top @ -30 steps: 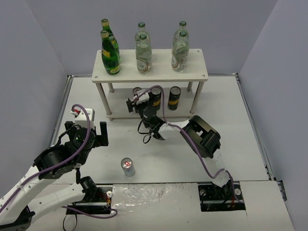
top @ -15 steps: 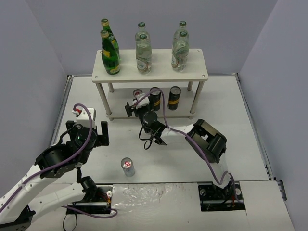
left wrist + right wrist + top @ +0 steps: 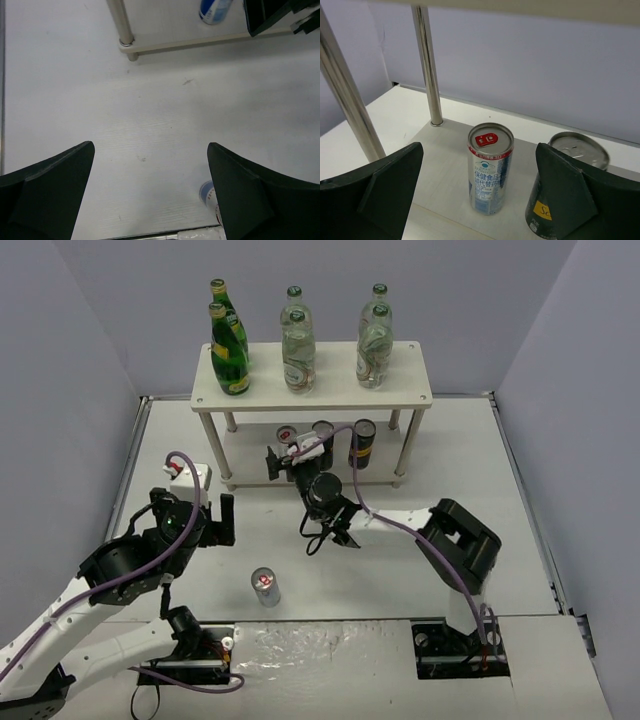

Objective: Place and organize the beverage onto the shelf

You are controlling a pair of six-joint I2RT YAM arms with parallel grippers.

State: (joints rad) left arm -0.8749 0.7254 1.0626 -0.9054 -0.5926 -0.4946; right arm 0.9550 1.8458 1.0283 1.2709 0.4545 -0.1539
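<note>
The shelf carries two dark-green bottles and four clear green-capped bottles on its top board. On the lower tier stand a silver-blue-red can and two black cans. My right gripper is open and empty just in front of that can. In the right wrist view the can stands upright between my open fingers, with a black can to its right. A second silver-blue-red can stands on the table. My left gripper is open and empty, left of it and farther back. In the left wrist view this can is partly hidden behind my right finger.
The shelf's thin white legs stand left of the right gripper. The left wrist view shows the shelf's front left leg and the lower tier's edge. Grey walls enclose the white table. A purple cable runs along the right arm.
The right arm has drawn back a little from the shelf, with the silver-blue-red can left standing on the lower tier. The left gripper has moved slightly right.
</note>
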